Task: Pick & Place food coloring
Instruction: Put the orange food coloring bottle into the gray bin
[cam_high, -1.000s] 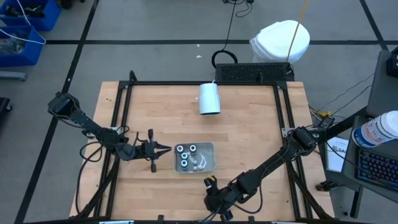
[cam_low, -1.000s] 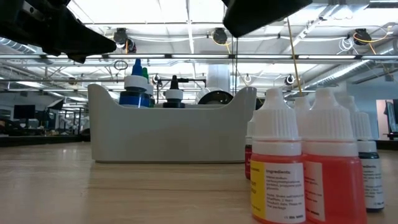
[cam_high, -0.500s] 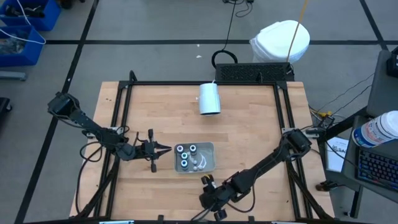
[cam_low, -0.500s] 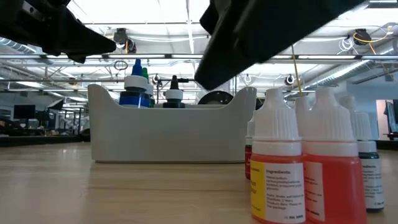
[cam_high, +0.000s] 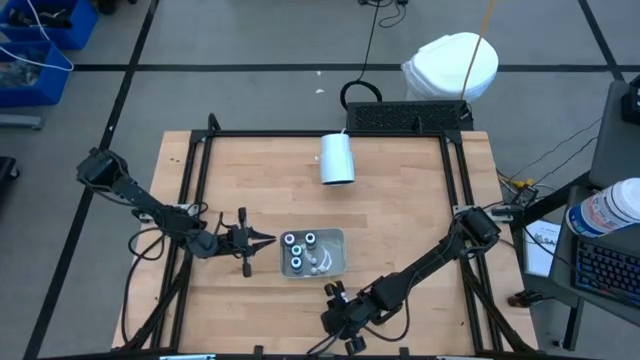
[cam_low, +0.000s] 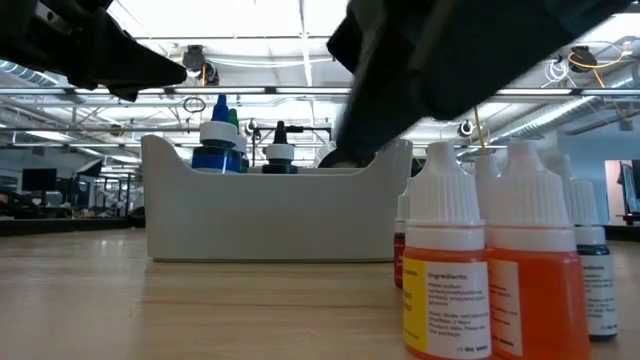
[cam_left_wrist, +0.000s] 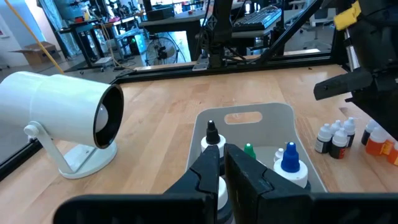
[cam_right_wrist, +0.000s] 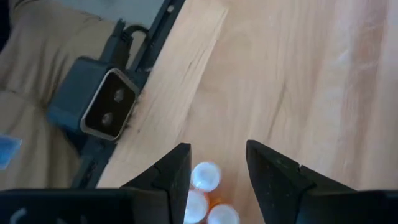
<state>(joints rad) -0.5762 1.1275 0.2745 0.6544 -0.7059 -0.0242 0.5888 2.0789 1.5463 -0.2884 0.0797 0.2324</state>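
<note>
Food coloring bottles (cam_low: 447, 262) stand in two places: several sit in the light grey tray (cam_high: 336, 262) near the table's middle front, and a cluster of white-capped ones with orange and dark liquid stands on the bare wood near the front edge. The right gripper (cam_right_wrist: 216, 168) hovers over that cluster with its fingers spread apart and nothing between them, white caps (cam_right_wrist: 204, 176) showing below. The left gripper (cam_high: 262, 238) waits just left of the tray, fingers closed and empty.
</note>
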